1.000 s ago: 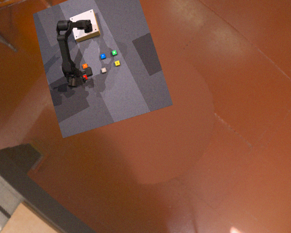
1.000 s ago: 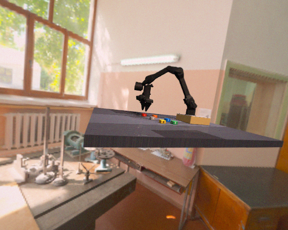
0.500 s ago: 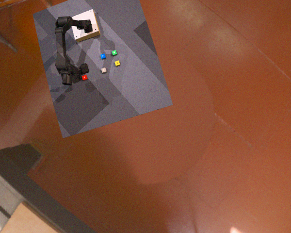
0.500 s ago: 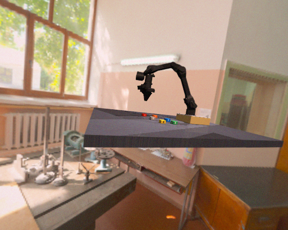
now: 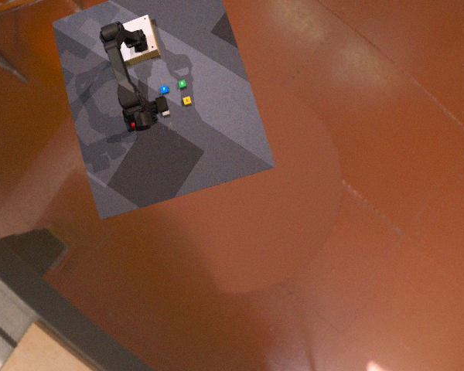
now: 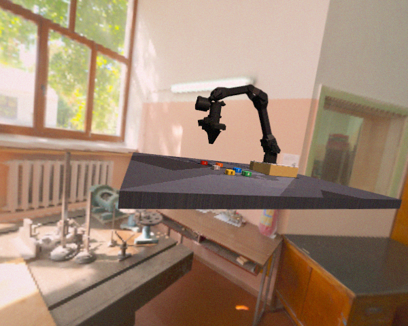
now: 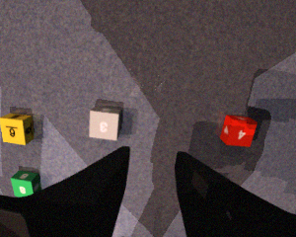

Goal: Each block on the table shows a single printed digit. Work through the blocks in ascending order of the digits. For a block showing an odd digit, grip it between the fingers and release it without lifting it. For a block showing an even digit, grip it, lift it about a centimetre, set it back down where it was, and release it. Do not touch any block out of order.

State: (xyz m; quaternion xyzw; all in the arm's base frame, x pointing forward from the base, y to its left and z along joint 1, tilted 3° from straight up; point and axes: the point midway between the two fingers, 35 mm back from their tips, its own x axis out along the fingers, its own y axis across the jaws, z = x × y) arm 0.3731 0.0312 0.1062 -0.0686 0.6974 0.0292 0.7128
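Fingers of the gripper (image 5: 146, 118) (image 6: 211, 142) (image 7: 152, 151) stand drawn in with a narrow gap and grasp nothing; they hang well above the table (image 5: 224, 131) (image 6: 260, 200). Below, the white block (image 5: 165, 113) (image 6: 215, 167) (image 7: 105, 124) reads 3 and the red block (image 5: 133, 124) (image 6: 204, 162) (image 7: 238, 131) reads 4, one to either side of my gap. I judge this a transfer between blocks. Descending this narrow, I could land a tip on a block's top, so I'd want them spread first. The blue block's digit is out of my sight, and I can't firmly read the yellow block (image 5: 187, 100) (image 6: 230, 172) (image 7: 16, 129) or the green block (image 5: 182, 83) (image 6: 246, 173) (image 7: 25, 185); misreading an upturned digit could break the order. Those two sit near each other, so a wide, off-centre approach might brush the wrong one.
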